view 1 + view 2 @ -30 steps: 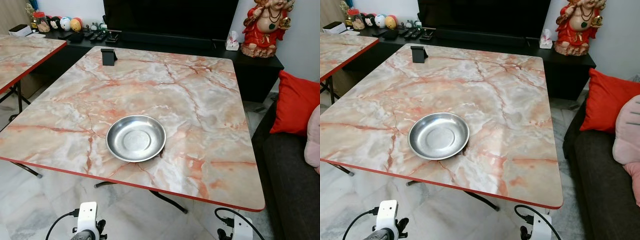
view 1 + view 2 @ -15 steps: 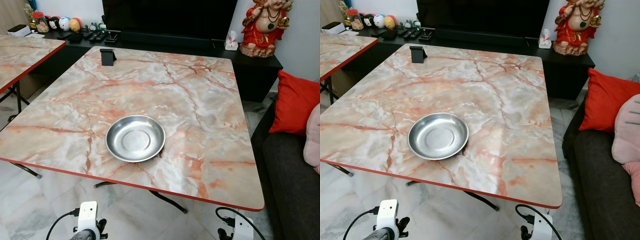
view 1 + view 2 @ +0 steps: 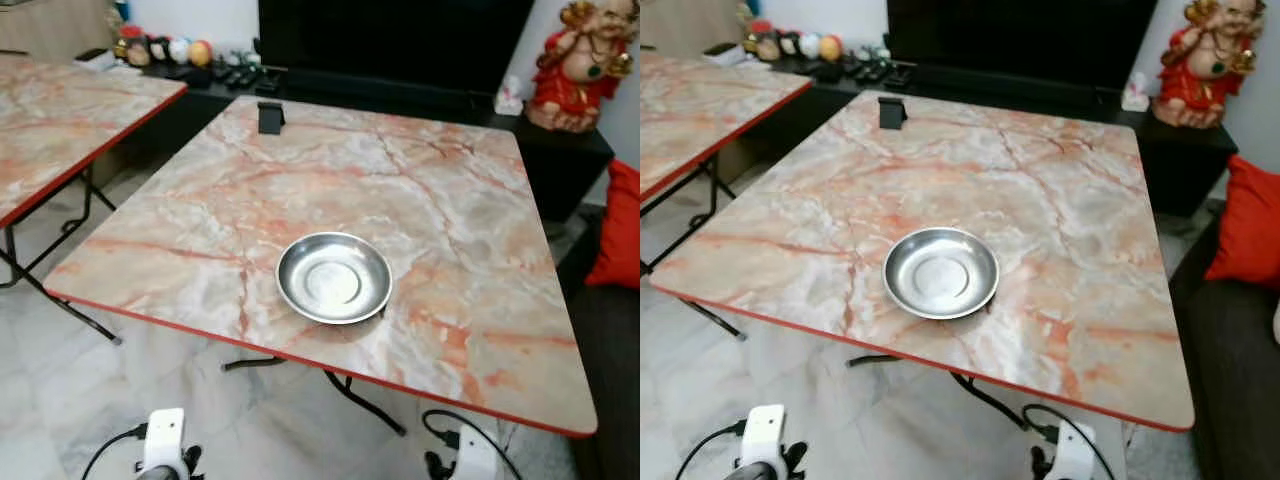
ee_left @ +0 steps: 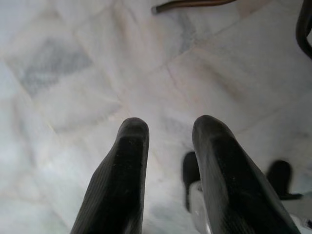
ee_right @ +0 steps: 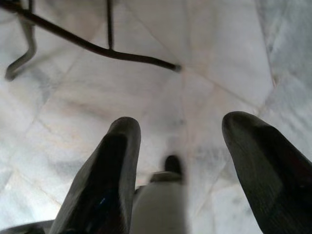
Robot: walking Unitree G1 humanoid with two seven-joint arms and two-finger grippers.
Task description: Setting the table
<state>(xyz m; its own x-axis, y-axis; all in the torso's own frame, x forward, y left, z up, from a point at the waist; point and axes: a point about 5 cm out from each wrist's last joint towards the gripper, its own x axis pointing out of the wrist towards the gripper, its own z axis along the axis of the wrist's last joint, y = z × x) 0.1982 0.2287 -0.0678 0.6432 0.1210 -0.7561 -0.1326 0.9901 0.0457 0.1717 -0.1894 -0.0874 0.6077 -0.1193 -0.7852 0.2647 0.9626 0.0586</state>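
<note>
Left gripper and right gripper hang empty, fingers apart, over the floor. Above and ahead, one round steel plate sits on the marble-patterned desk. Most of the setting looks undone.

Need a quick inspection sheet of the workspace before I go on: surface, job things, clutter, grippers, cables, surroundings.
Surface: marble-pattern table with red edging, mostly bare.
Job's things: one steel plate near the table's front edge, nothing in it.
Clutter: small black stand at the far left corner.
Grippers: left gripper and right gripper both open, holding nothing, hanging over the floor.
Cables: black cable looping at the right wrist, another at the left wrist.
Surroundings: second marble table on the left, red figurine on a dark cabinet behind, red cushion on a sofa at right.
</note>
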